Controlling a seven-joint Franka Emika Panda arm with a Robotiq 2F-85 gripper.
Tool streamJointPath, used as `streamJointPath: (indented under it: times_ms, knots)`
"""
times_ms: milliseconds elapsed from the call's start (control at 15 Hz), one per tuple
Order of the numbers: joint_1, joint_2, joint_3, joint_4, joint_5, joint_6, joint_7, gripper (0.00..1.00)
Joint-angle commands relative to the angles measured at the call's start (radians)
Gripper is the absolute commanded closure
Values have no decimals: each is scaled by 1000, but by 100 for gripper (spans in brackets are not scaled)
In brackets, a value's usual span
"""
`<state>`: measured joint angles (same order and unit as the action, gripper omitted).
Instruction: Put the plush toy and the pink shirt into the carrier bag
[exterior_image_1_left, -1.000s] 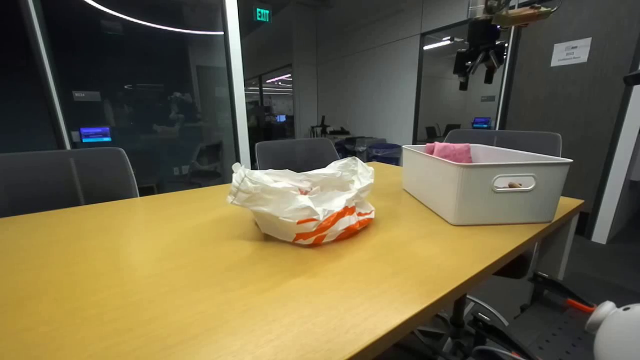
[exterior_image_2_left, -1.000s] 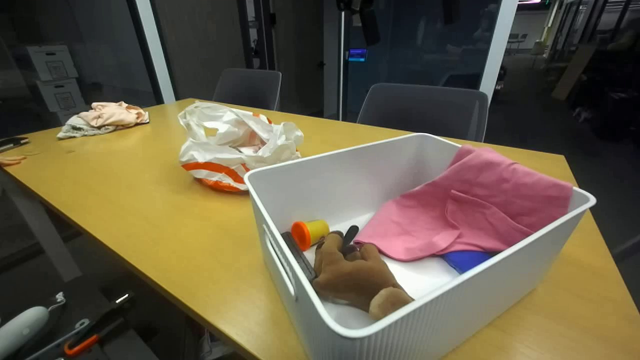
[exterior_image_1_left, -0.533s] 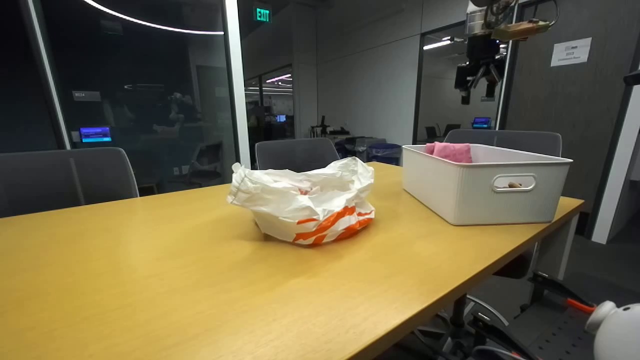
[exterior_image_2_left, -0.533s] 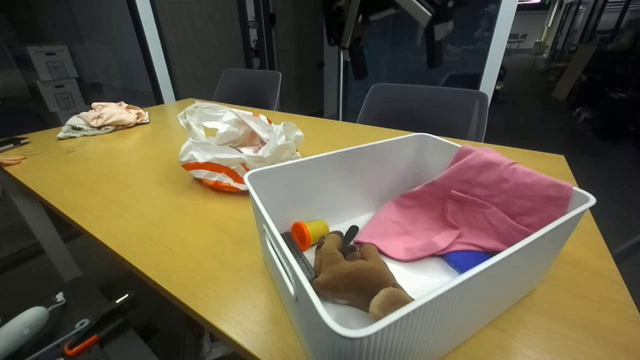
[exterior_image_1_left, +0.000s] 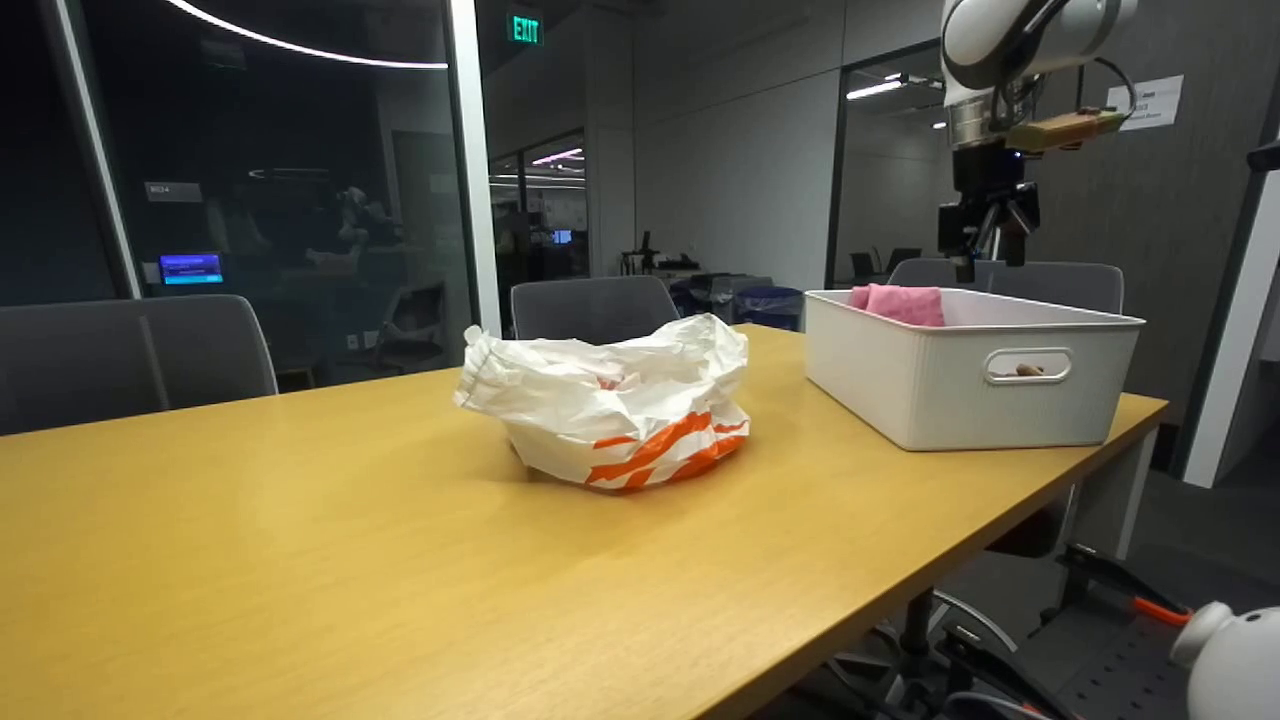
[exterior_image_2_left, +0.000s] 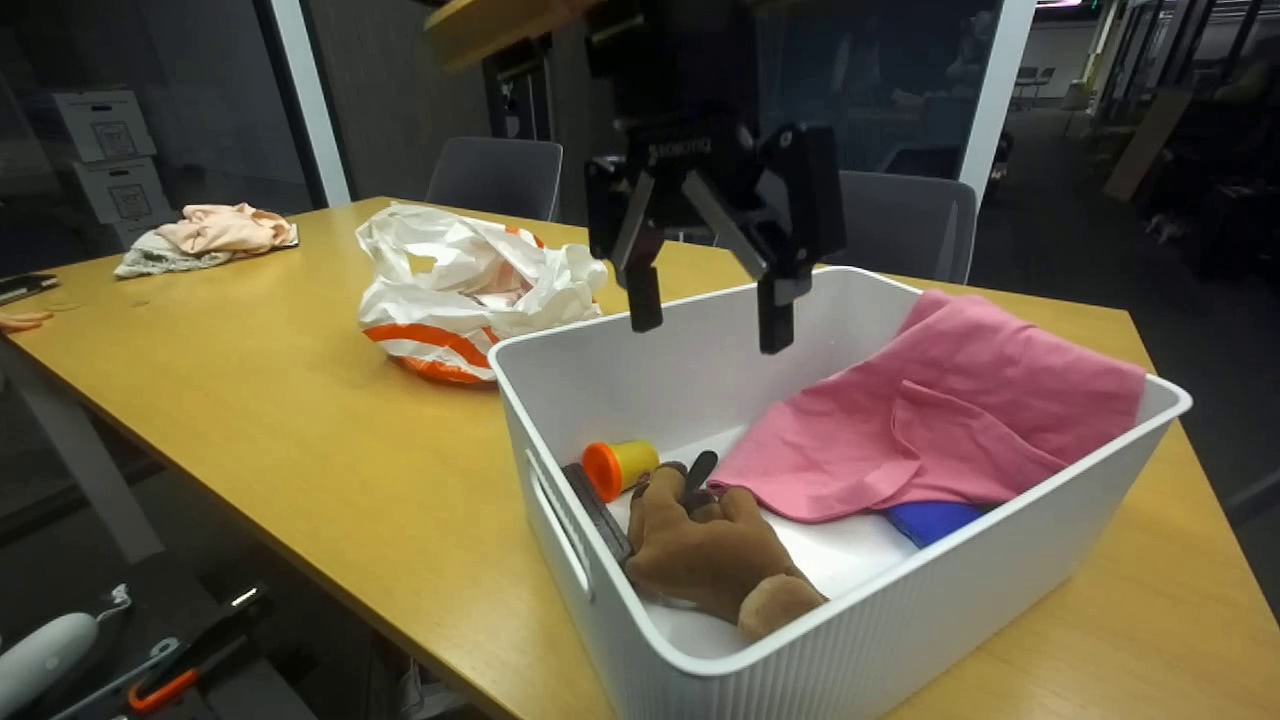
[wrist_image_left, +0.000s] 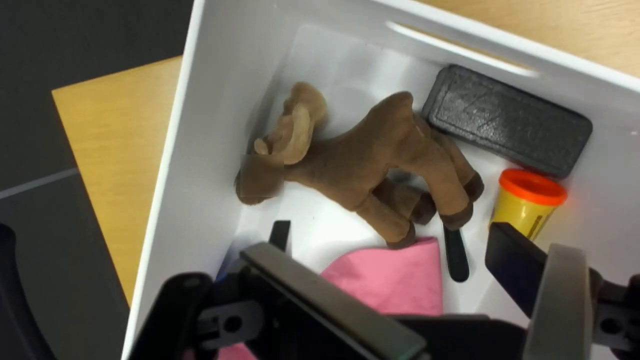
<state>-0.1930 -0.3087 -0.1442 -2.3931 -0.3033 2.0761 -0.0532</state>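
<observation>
The brown plush toy (exterior_image_2_left: 705, 555) lies on its side in the white bin, near the handle end; the wrist view (wrist_image_left: 370, 155) shows its legs and lighter antlers. The pink shirt (exterior_image_2_left: 960, 410) lies folded in the bin, partly up the wall; a corner shows in the wrist view (wrist_image_left: 390, 285), touching a hoof of the toy. The white carrier bag (exterior_image_1_left: 610, 390) with orange print stands crumpled on the table beside the bin, its opening visible in an exterior view (exterior_image_2_left: 440, 300). My gripper (exterior_image_2_left: 711, 308) is open, empty and pointing down above the bin, above toy and shirt.
The white bin (exterior_image_2_left: 900, 640) has high walls. In it lie a yellow tub with an orange lid (wrist_image_left: 522, 210), a dark grey block (wrist_image_left: 510, 117), a black handle (wrist_image_left: 456, 255) and something blue (exterior_image_2_left: 930, 520). Folded cloths (exterior_image_2_left: 230, 232) lie at the table's far end.
My gripper has moved down from high above toward the bin, staying open. The toy, shirt, bag and bin have not moved.
</observation>
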Motion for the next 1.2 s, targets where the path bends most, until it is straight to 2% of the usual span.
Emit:
streamJointPath:
  times_ms: [0, 200, 667, 800, 867, 933, 1000, 1133]
  knots:
    - [-24, -46, -11, -131, -20, 119, 95, 0]
    - [-45, -35, -18, -212, -3, 230, 178, 0]
    - [-93, 121, 0, -351, -27, 641, 326, 0]
    - [-123, 171, 16, -369, -98, 766, 377, 0]
    - [-137, 203, 17, -358, -134, 809, 396, 25]
    - [-149, 211, 15, -362, -169, 827, 416, 26]
    - [-158, 221, 12, -354, -202, 838, 439, 32]
    - [-161, 218, 0, -345, -229, 827, 461, 48]
